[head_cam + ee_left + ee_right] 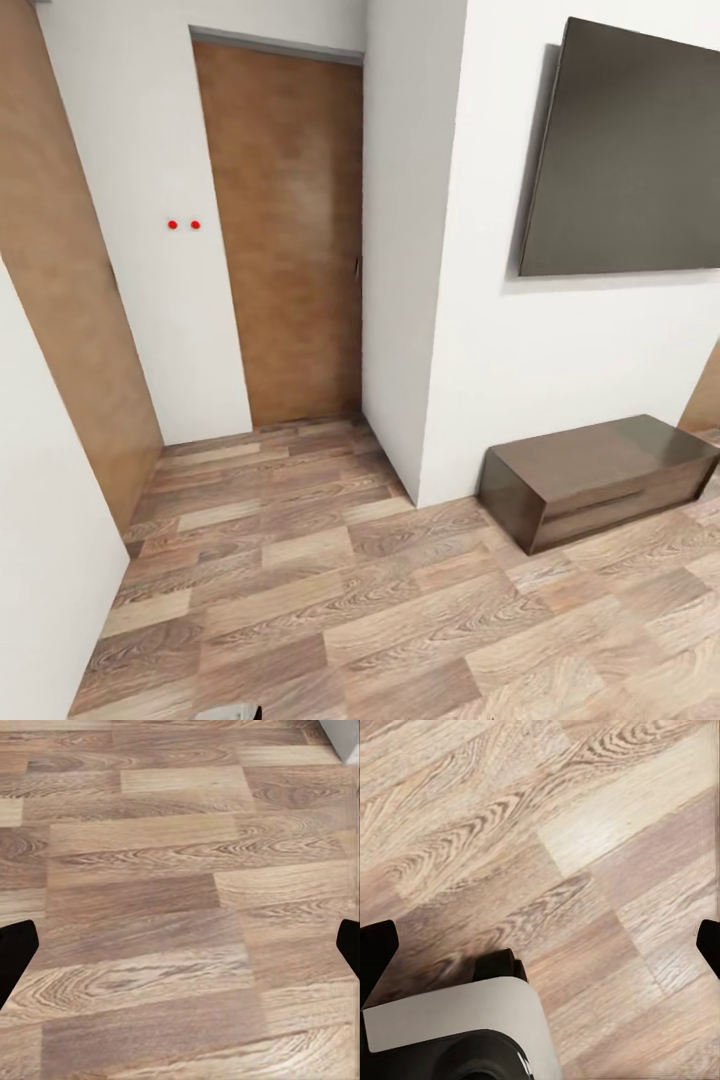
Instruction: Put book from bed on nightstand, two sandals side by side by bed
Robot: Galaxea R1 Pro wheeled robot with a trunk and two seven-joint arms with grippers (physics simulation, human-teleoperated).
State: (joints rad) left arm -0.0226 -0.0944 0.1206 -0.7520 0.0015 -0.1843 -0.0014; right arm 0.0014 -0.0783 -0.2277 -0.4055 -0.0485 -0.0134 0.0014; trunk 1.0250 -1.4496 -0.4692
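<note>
The robot is facing a white wall corner with a brown door (pixel 285 230) set back in an alcove, a dark wall screen (pixel 625 150) and a low brown cabinet (pixel 595 480) off to its right side. None of the book, bed or sandals is showing here; the robot is looking on its way, and I judge the task not yet started in earnest.

The left gripper (pixel 180 945) is hanging over bare plank floor (pixel 150 870), its two dark fingertips (pixel 15 952) spread wide apart with nothing between them. The right gripper (pixel 540 945) is likewise spread and empty, with floor beyond its tips and a white-and-black part of the robot's body (pixel 457 1027) just below it.

As a guess, the book will be light, thin and fairly stiff, best pinched across a free edge; lying on a soft mattress, it may sink slightly. The flip-flops will likely be light and bendy, so gripping the sole edge near the middle should be steadiest.
</note>
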